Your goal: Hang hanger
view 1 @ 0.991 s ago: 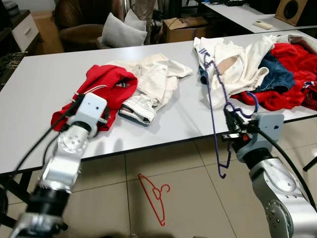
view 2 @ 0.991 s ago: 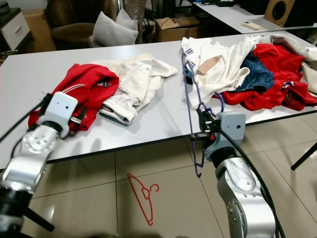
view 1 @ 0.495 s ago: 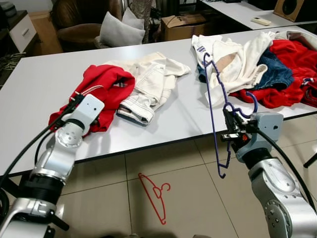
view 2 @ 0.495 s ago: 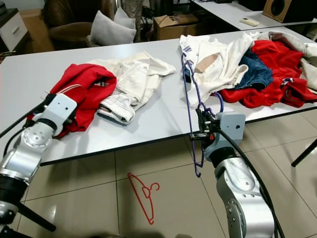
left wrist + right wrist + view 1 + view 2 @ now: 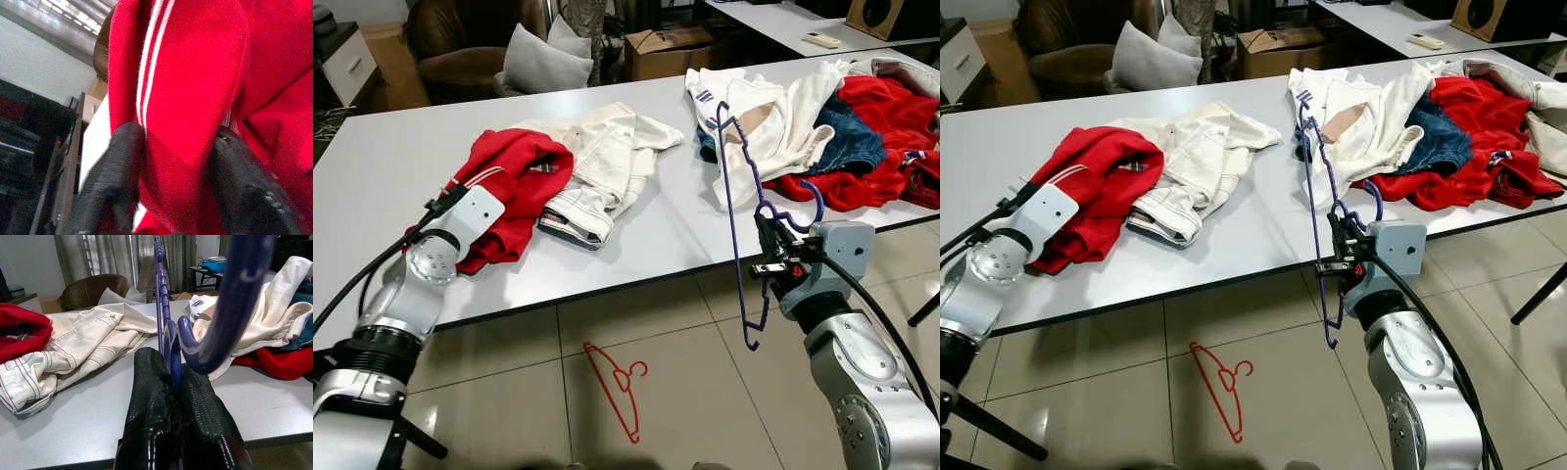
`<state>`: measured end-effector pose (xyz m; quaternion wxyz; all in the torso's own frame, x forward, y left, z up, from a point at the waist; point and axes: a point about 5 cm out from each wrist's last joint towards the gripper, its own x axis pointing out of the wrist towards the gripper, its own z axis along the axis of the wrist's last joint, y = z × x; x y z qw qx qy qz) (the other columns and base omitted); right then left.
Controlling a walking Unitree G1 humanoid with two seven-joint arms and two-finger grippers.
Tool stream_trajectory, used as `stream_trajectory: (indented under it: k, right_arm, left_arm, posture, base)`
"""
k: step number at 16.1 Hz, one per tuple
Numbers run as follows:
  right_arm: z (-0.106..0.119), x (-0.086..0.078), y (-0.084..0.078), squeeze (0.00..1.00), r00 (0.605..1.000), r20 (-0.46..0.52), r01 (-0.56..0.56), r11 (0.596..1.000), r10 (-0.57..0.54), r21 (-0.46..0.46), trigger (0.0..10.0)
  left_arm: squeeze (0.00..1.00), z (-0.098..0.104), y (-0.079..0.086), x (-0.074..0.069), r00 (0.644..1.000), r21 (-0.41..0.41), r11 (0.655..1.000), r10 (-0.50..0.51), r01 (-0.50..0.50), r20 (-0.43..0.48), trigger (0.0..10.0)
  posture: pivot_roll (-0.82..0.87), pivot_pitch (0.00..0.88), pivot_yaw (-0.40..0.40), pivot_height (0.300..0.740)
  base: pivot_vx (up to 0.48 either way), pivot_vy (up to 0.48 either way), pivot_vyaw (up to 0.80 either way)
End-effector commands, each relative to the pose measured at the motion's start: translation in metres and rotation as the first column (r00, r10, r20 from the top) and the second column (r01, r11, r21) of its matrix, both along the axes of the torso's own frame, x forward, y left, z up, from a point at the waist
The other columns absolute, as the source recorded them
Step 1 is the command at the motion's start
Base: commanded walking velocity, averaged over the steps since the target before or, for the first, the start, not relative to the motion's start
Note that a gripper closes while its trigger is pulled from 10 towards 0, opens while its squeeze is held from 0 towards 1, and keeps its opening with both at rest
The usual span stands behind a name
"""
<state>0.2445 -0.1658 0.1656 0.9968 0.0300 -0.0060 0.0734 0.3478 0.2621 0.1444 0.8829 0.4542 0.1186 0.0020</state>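
1. Right wrist view puts the blue hanger [image 5: 168,333] front and centre: the right gripper [image 5: 172,377] pinches its wire between both black fingers [image 5: 149,406], the hook curling just above them.
2. From the head camera we see that hanger [image 5: 736,225] held upright off the near edge of the grey table [image 5: 656,235], its upper end level with the tabletop clothes and its lower end hanging below the table edge, over the tiled floor [image 5: 705,392]. Our right gripper [image 5: 771,257] has kept the same clamp and the same place through the past second.
3. A second, red hanger [image 5: 615,384] lies flat on the floor below the table, between our two arms.
4. Our left gripper [image 5: 171,161] is at the red garment [image 5: 509,191] on the table's left part. In the left wrist view its fingers [image 5: 122,161] stand spread, with a fold of red cloth with white stripes bulging between them; we cannot tell whether they grip it.
5. Against the frame a second ago, our left arm [image 5: 421,274] sits lower and farther left, with more of its silver length drawn toward the picture's edge; the whole scene has also shifted slightly, which is the camera's move.
6. Beside the red garment lies a cream garment [image 5: 602,166]. A mixed pile of white, red and blue clothes [image 5: 822,137] covers the table's right end.
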Motion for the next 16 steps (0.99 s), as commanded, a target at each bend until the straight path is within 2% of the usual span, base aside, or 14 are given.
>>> stream_trajectory:
  k: [1,7,12,13,14,15,16]
  right_arm:
    - [0.002,0.0,0.002,0.0,1.0,0.017,-0.006,1.0,0.006,-0.002,10.0]
    - [0.001,0.0,0.002,0.0,1.0,0.015,-0.021,1.0,0.021,-0.002,10.0]
    - [0.002,0.003,0.005,0.0,0.998,0.026,-0.057,0.998,0.057,0.003,10.0]
    - [0.002,0.002,0.007,0.0,0.994,0.025,-0.111,0.994,0.11,0.019,6.2]
    - [0.003,0.002,0.007,0.0,0.991,0.024,-0.129,0.991,0.128,0.026,6.2]
    - [0.003,0.001,0.008,0.0,0.987,0.022,-0.159,0.987,0.158,0.037,0.8]
    - [0.004,-0.001,0.01,0.0,0.972,0.013,-0.236,0.971,0.236,0.042,0.0]
  left_arm:
    - [0.0,0.0,0.003,-0.001,1.0,0.036,0.999,-0.016,0.016,-0.024,0.0]
    - [0.0,0.004,-0.004,-0.018,0.994,0.004,0.995,-0.097,0.098,-0.058,0.0]
    - [0.0,0.005,-0.002,-0.02,0.99,-0.033,0.994,-0.109,0.106,-0.09,0.0]
    - [0.0,0.01,-0.009,-0.015,0.985,-0.152,0.98,-0.145,0.13,-0.092,0.0]
    - [0.0,0.014,-0.013,-0.012,0.983,-0.207,0.968,-0.161,0.14,-0.084,0.0]
    - [0.0,0.019,-0.019,-0.01,0.978,-0.251,0.954,-0.192,0.167,-0.079,0.0]
    - [0.0,0.03,-0.03,-0.006,0.969,-0.345,0.914,-0.244,0.212,-0.05,0.0]
  posture:
    - [-0.22,0.0,0.067,0.71]
    - [-0.21,0.0,0.055,0.71]
    - [-0.2,0.0,0.047,0.71]
    - [-0.21,0.0,0.049,0.71]
    - [-0.21,0.0,0.049,0.71]
    - [-0.21,0.0,0.052,0.71]
    - [-0.21,0.0,0.055,0.71]
  base:
    - [0.0,0.0,0.0]
    - [0.0,0.0,0.0]
    - [0.0,0.0,0.0]
    - [0.0,0.0,0.0]
    - [0.0,0.0,0.0]
    - [0.0,0.0,0.0]
    - [0.0,0.0,0.0]
